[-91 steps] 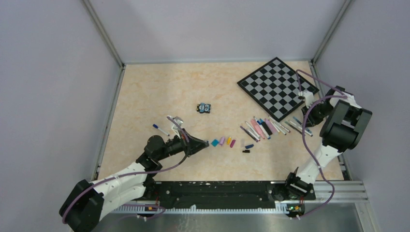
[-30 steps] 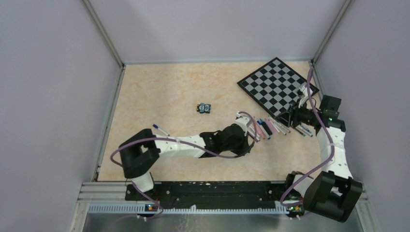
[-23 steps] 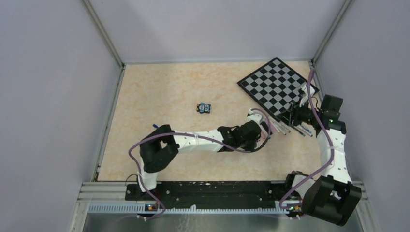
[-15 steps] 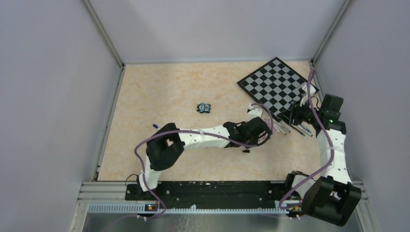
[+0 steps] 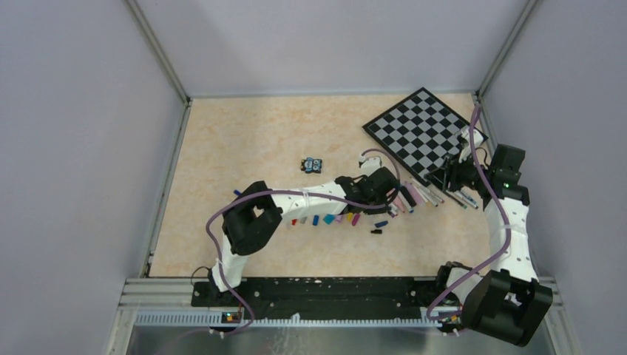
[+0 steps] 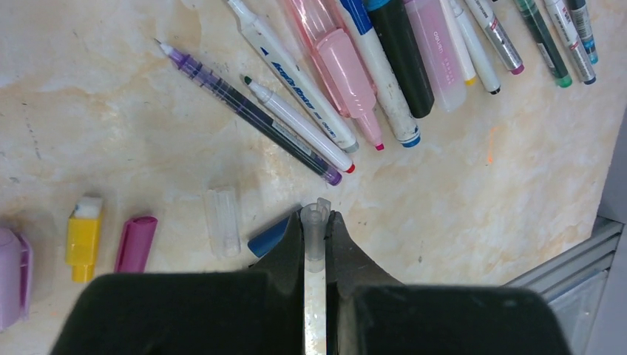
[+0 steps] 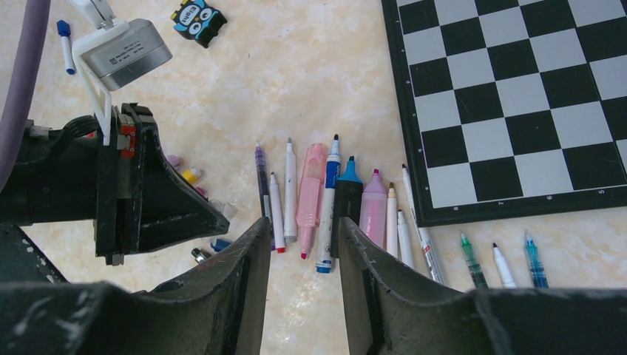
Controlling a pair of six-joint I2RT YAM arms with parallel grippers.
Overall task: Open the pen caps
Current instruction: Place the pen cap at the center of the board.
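My left gripper (image 6: 316, 217) is shut on a clear pen cap (image 6: 316, 235), held just above the table beside a blue cap (image 6: 268, 235). Loose caps lie to its left: clear (image 6: 223, 222), magenta (image 6: 135, 243), yellow (image 6: 83, 237). The uncapped pens (image 6: 347, 66) lie in a row beyond it; they also show in the top view (image 5: 414, 194) and the right wrist view (image 7: 310, 192). In the top view the left gripper (image 5: 387, 198) is at the row's left end, with the cap row (image 5: 325, 220) nearer. My right gripper (image 7: 302, 225) is open and empty above the pens, also seen from the top (image 5: 446, 177).
The chessboard (image 5: 425, 134) lies at the far right, its near edge touching the pens; it also shows in the right wrist view (image 7: 510, 96). A small toy block (image 5: 312, 165) sits mid-table. A blue-capped pen (image 7: 65, 41) lies apart on the left. A black cap (image 5: 376, 231) lies near the front.
My left arm has swung from the left across to the pen row, then drawn back slightly, uncovering the cap row. My right arm has unfolded and reached over the pens and now holds still.
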